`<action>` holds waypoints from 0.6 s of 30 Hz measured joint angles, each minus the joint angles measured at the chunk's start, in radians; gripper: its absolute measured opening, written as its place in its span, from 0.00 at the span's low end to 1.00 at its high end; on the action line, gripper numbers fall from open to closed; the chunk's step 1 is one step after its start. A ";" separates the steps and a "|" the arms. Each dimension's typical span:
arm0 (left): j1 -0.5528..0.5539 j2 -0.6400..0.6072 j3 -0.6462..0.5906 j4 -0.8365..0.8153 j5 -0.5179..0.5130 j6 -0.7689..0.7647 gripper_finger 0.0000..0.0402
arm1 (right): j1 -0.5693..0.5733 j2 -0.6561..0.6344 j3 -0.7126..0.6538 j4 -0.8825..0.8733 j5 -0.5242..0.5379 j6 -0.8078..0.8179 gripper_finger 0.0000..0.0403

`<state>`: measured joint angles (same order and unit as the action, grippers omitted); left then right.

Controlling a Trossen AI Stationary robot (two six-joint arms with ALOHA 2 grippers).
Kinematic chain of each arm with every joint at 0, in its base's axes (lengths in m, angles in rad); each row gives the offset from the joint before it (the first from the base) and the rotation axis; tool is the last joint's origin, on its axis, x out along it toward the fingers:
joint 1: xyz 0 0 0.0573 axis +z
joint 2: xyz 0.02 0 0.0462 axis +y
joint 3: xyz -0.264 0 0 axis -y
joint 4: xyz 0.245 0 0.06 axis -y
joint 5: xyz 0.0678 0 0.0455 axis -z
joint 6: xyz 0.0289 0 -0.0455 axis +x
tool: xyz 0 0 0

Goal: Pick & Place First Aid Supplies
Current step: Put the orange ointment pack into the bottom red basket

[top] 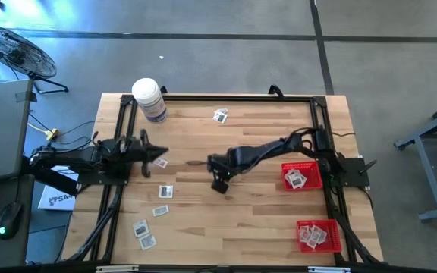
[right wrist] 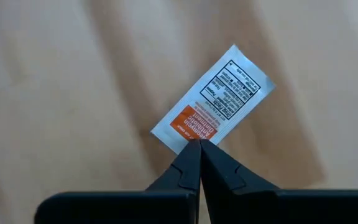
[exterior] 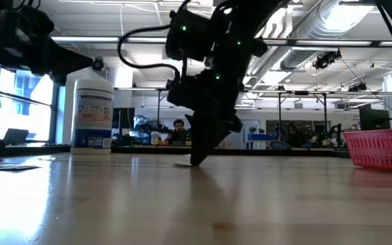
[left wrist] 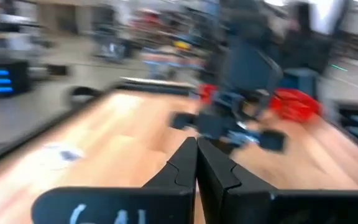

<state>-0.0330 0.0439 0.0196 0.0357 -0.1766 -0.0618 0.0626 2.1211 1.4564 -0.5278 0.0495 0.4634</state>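
The first aid supplies are small flat white packets. One packet (right wrist: 213, 99), white with an orange band, is in my right gripper (right wrist: 199, 148), which is shut on it at the table's middle (top: 220, 184) and points down (exterior: 197, 158). Several loose packets lie flat on the left half of the table (top: 165, 191) (top: 160, 211) (top: 140, 227), and two lie near the far edge (top: 220, 115). More packets lie in the two red baskets (top: 312, 165) (top: 303, 225). My left gripper (top: 158, 161) is shut (left wrist: 196, 158), holds nothing and hovers above the table's left side. My right gripper pinches the packet's orange-banded end (right wrist: 190, 132) at its edge between the two fingertips. The fingers come from above, pointing down. The packet's white end (right wrist: 244, 71) sticks out past the fingertips. Whether it is clear of the table, I cannot tell.
A large white bottle with a purple label (top: 149, 98) stands at the far left corner. Black frame rails (top: 120, 136) (top: 321, 129) run along the table's left and right sides. Bare wood lies between the arms and along the near middle (top: 234, 235).
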 joint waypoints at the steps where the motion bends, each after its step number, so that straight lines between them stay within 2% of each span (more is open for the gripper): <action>1: 0.000 0.013 0.000 -0.001 0.045 0.005 0.00 | 0.014 0.000 0.000 0.007 0.001 -0.019 0.00; 4: 0.000 0.067 0.000 -0.001 0.119 0.004 0.00 | 0.049 0.001 0.000 0.033 0.001 -0.098 0.00; 10: 0.000 0.221 0.000 0.044 0.165 -0.066 0.00 | 0.101 0.004 -0.001 0.079 0.006 -0.188 0.00; 18: 0.000 0.461 0.000 0.185 0.171 -0.181 0.00 | 0.125 0.004 -0.001 0.141 0.142 -0.129 0.00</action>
<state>-0.0330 0.5048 0.0196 0.2205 -0.0059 -0.2433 0.1871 2.1250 1.4555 -0.3868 0.1915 0.3341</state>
